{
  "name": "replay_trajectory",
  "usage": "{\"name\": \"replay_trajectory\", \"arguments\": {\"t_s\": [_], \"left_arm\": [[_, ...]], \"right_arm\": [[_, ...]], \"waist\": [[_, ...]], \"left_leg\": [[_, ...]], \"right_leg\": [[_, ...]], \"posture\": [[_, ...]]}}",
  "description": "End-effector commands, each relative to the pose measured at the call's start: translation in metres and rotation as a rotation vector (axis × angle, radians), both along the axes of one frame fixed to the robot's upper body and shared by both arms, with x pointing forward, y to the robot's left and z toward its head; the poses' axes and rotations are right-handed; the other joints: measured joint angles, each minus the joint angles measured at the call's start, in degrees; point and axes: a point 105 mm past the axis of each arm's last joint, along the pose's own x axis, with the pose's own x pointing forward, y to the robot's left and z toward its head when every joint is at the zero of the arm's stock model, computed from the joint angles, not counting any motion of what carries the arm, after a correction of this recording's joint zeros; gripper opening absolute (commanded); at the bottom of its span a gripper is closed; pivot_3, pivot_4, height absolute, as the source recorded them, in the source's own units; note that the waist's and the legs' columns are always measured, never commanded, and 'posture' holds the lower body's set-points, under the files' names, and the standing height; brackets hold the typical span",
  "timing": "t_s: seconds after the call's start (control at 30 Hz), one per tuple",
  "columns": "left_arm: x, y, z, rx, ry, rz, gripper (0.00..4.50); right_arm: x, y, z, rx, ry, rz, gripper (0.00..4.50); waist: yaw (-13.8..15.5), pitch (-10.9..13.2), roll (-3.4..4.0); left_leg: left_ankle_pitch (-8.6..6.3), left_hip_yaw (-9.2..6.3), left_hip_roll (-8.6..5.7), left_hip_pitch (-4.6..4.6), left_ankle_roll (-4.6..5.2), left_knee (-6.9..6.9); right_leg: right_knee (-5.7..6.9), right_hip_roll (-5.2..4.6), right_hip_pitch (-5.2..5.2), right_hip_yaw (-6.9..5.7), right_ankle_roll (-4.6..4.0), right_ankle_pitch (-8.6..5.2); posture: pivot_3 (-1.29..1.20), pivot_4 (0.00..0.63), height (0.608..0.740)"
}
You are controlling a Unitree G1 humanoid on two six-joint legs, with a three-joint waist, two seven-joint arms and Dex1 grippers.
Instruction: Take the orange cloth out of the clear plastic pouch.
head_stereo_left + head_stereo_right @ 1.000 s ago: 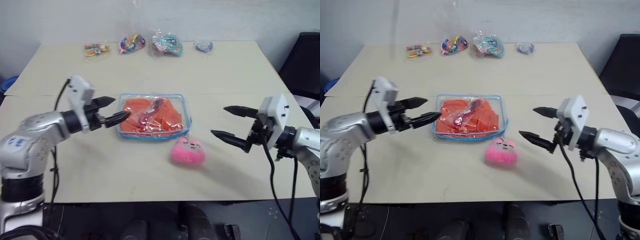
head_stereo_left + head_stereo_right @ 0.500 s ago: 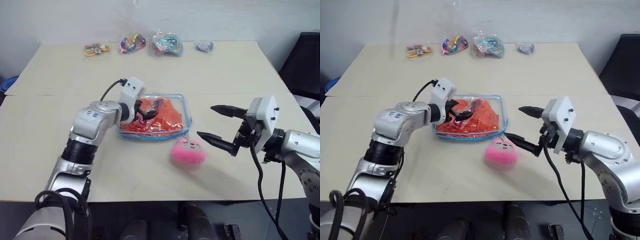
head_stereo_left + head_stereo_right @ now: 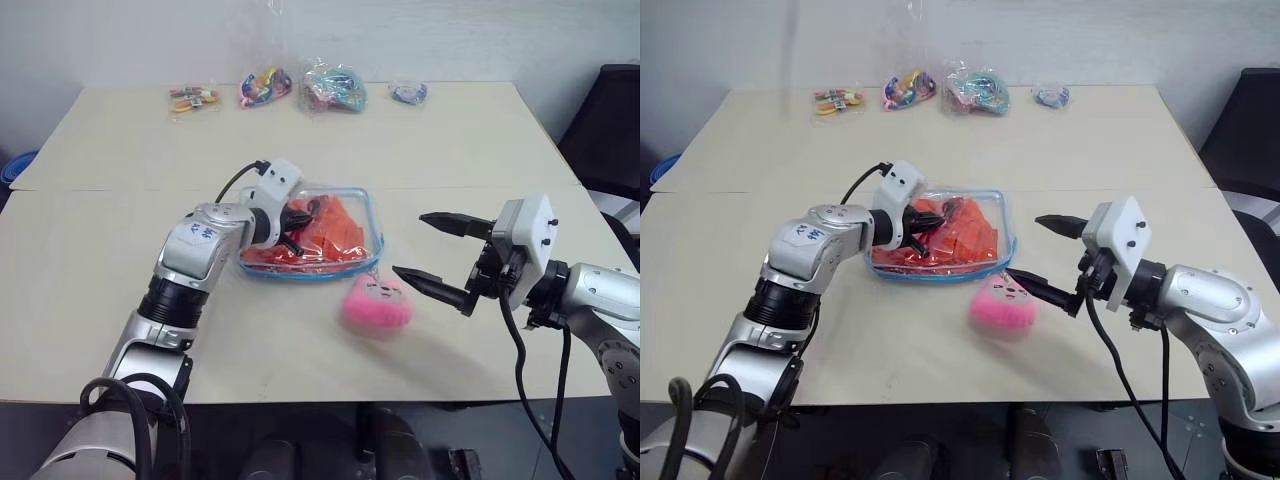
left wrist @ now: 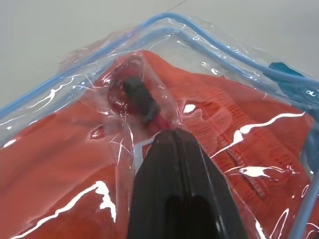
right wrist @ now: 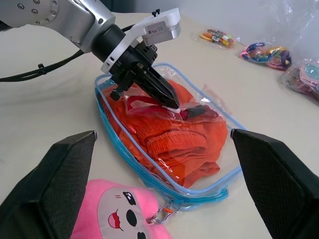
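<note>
Now, pouch: we find the flat clear plastic pouch with light-blue zipper trim (image 3: 312, 236) lying mid-table on the pale tabletop (image 3: 450, 140), between our two arms.
Cloth: the crumpled bright orange cloth (image 5: 174, 139) sits inside the pouch, nothing of it drawn out yet.
Left gripper: our left gripper (image 5: 167, 97) has its two black fingers pressed together inside the pouch; in the left wrist view they pinch a small dark red piece (image 4: 134, 87) in clear plastic. We judge this pinch is meant to lift out the small piece, not the cloth itself.
Right gripper: our right gripper (image 3: 432, 254) hangs near the pouch's right end, jaws spread wide, holding nothing. We read it as waiting to reach for the cloth.
Charm: the small pink plush charm (image 3: 376, 303) lies on the table just beside the pouch's near corner, clipped to it.
Far edge: small clear bags of colourful items (image 3: 300, 88) lie well apart, uninvolved.
Risk: the pinched piece may slip.
</note>
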Motion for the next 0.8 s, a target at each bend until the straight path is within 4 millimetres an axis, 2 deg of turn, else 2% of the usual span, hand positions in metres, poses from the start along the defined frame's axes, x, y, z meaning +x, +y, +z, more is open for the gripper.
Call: {"name": "replay_trajectory", "arguments": {"t_s": [0.03, 0.13, 0.23, 0.4, 0.53, 0.67, 0.8], "left_arm": [[0.011, 0.033, 0.032, -0.1, -0.092, 0.168, 0.05], [0.019, 0.083, 0.048, -0.152, -0.137, 0.367, 0.05], [0.016, 0.139, 0.051, -0.135, -0.169, 0.539, 0.05], [-0.015, 0.235, 0.035, -0.029, -0.156, 0.788, 0.05], [-0.04, 0.274, 0.018, 0.035, -0.138, 0.893, 0.05], [-0.057, 0.29, 0.0, 0.092, -0.12, 0.933, 0.05], [-0.067, 0.294, -0.007, 0.081, -0.116, 0.959, 0.05]], "right_arm": [[-0.006, 0.007, 0.009, -0.01, -0.056, 0.046, 4.5], [-0.008, 0.013, 0.011, -0.01, -0.053, 0.098, 4.5], [-0.011, 0.019, 0.013, -0.013, -0.05, 0.149, 4.5], [-0.012, 0.028, 0.013, -0.022, -0.04, 0.223, 4.5], [-0.011, 0.033, 0.011, -0.026, -0.03, 0.26, 4.5], [-0.008, 0.034, 0.009, -0.035, -0.023, 0.284, 4.5], [-0.005, 0.035, 0.01, -0.043, -0.023, 0.304, 4.5]], "waist": [[0.0, 0.01, -0.01], [-0.25, 0.01, -0.02], [-0.65, 0.01, -0.02], [-1.09, 0.01, -0.03], [-0.59, -0.01, -0.12], [0.12, -0.02, -0.15], [-0.08, 0.0, -0.21]], "left_leg": [[0.0, 0.0, 0.0, 0.0, 0.0, 0.0], [0.0, -0.02, 0.03, 0.01, 0.0, 0.0], [0.01, -0.03, 0.06, 0.06, -0.02, -0.05], [0.02, -0.33, 0.05, 0.09, -0.04, -0.1], [0.01, -0.43, 0.03, 0.03, -0.04, -0.05], [0.01, -0.43, 0.03, 0.0, -0.04, -0.05], [0.01, -0.42, 0.03, 0.0, -0.05, -0.06]], "right_leg": [[0.0, 0.0, 0.0, 0.0, 0.0, 0.0], [0.0, 0.01, -0.01, 0.0, 0.0, 0.0], [0.02, 0.06, -0.03, 0.01, -0.01, 0.0], [-0.02, 0.02, -0.04, 0.0, -0.01, 0.0], [-0.06, -0.04, -0.03, -0.08, -0.01, 0.0], [-0.07, -0.09, -0.02, -0.13, -0.01, 0.0], [-0.08, -0.08, -0.02, -0.13, -0.01, 0.0]], "posture": [[0.0, 0.15, 0.74], [0.0, 0.15, 0.74], [0.0, 0.15, 0.74], [0.0, 0.15, 0.74], [0.0, 0.15, 0.74], [0.0, 0.15, 0.74], [0.0, 0.15, 0.74]]}}
